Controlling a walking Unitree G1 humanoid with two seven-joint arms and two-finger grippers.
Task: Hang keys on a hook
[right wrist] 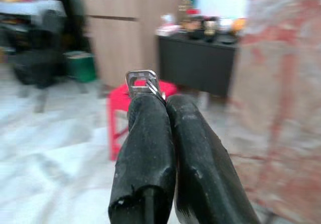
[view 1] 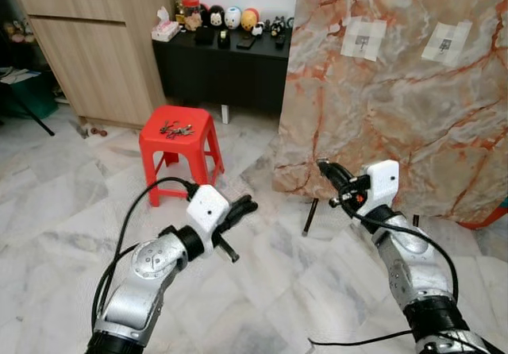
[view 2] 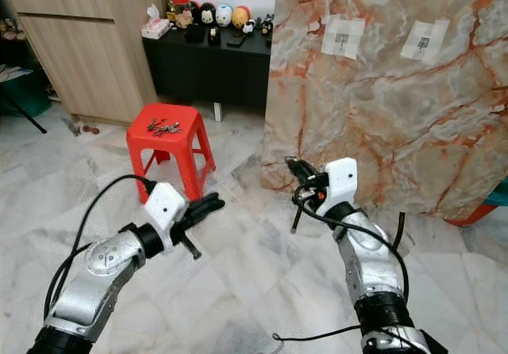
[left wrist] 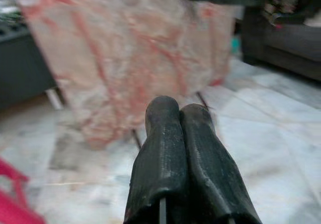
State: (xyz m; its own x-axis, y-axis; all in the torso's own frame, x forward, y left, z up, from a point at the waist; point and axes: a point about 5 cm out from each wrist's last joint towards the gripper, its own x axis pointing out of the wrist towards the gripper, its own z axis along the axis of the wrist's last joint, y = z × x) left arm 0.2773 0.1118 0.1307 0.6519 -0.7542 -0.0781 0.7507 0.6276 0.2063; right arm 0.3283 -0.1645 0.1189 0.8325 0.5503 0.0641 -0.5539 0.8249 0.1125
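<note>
A bunch of keys (view 1: 176, 130) lies on top of the red stool (view 1: 179, 144). In front of the stool, the left gripper (view 1: 244, 206) hovers pressed closed and empty. The right gripper (view 1: 322, 166), further right near the marble panel (view 1: 397, 84), pinches a small metal clip (right wrist: 143, 83).

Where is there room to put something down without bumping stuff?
The marble floor left of the red stool is bare, as is the floor before the marble panel. The stool top holds keys; the black cabinet is crowded with toys. The right gripper pinches a metal clip.
</note>
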